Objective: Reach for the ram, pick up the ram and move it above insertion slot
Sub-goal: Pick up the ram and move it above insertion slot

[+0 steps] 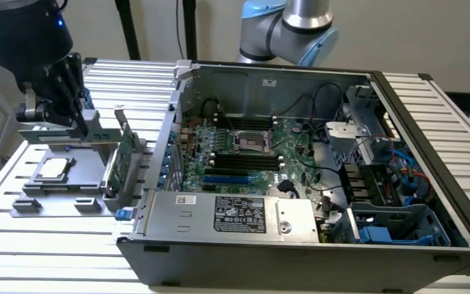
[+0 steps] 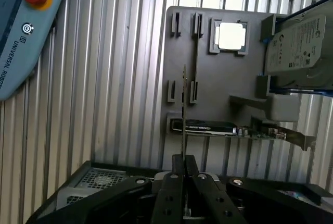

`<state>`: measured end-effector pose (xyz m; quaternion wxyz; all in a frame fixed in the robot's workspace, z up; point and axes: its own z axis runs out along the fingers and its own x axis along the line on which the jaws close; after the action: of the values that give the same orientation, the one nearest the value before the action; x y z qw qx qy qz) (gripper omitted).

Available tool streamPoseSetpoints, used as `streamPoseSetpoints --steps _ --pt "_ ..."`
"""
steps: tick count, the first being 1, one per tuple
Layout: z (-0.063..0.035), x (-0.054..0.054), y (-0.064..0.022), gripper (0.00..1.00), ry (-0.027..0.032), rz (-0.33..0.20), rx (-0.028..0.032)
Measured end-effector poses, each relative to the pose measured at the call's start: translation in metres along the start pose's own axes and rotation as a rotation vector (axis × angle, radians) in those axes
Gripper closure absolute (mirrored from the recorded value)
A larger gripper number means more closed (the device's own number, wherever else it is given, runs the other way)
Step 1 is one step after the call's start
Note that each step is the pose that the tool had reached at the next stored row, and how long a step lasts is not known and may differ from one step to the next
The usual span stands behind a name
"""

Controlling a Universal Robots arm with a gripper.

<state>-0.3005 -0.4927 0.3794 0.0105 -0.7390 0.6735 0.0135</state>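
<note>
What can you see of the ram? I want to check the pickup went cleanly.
The ram shows edge-on in the wrist view as a long, thin, dark strip running straight out from the gripper, whose fingers are shut on it near its middle. It looks held above the grey fixture plate, over the pairs of small brackets, though contact with them cannot be judged. Its faces and chips are hidden at this angle.

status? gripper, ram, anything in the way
Gripper shut on the ram, held edge-on above the gray fixture plate. Ram off its holders. Graphics card sits beneath; nothing blocking.
</note>
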Motion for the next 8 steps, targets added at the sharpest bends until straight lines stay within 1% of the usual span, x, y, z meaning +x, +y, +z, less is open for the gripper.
streamPoseSetpoints --steps 4,8 --pt "-0.0113 0.0 -0.0153 0.87 -0.0003 0.0 0.0002" --pt "-0.0195 0.0 -0.0309 0.87 -0.0013 0.0 -0.0002"
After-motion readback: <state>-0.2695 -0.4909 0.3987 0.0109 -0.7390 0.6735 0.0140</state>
